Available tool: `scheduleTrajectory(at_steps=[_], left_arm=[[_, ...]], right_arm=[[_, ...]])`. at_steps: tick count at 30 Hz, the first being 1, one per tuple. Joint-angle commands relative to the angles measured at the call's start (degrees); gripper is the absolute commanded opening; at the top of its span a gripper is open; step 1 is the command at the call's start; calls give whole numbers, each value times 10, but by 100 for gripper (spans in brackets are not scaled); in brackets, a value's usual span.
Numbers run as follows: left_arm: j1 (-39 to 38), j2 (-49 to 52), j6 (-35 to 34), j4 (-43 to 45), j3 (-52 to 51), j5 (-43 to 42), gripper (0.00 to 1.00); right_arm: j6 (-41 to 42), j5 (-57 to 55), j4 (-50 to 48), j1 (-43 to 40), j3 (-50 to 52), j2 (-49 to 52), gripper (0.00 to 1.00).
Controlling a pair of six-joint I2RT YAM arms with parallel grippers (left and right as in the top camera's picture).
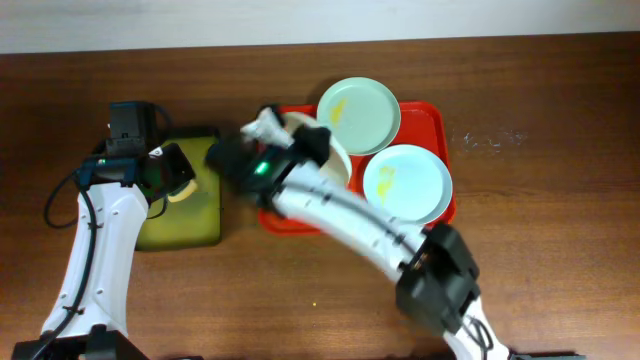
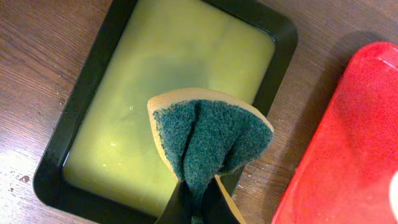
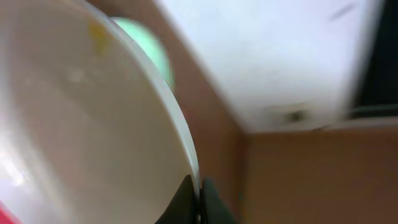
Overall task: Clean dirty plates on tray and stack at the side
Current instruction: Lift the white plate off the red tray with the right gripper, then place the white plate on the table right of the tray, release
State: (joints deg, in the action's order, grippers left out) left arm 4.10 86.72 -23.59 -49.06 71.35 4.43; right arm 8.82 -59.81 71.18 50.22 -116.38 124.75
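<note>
A brown wood-grain table (image 1: 560, 250) is seen under everything. On it, the glossy red tray (image 1: 425, 125) with rounded corners carries two round pale blue-green plates (image 1: 359, 115) (image 1: 407, 183), both smeared yellow. Left of it, a black-rimmed tray (image 2: 78, 106) is filled with yellow-green liquid. A smooth white plate (image 3: 93, 124), marked with a yellow spot, is pinched at its rim by the closed right gripper (image 3: 199, 202) over the red tray's left part. A folded sponge (image 2: 208, 134), with rough dark green scouring face and yellow foam, is clamped in the closed left gripper (image 2: 198, 208) above the black-rimmed tray.
</note>
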Motion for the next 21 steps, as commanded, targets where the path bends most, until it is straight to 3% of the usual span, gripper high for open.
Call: scheduleTrajectory(at_steps=[1,6,9,21], left_arm=[[2,1,-6,1,0,-7,0],[2,1,-6,2,0,-6,0],[2,1,-6,3,0,-6,0],[2,2,-5,3,0,-6,0]], right_arm=[[24,408,-5,-144,-13,-15,4],[11,803,-2,-341,-13,-15,4],[-13,946,6,-439,-13,-15,4],[-9,963,30,-672,36,-15,4]])
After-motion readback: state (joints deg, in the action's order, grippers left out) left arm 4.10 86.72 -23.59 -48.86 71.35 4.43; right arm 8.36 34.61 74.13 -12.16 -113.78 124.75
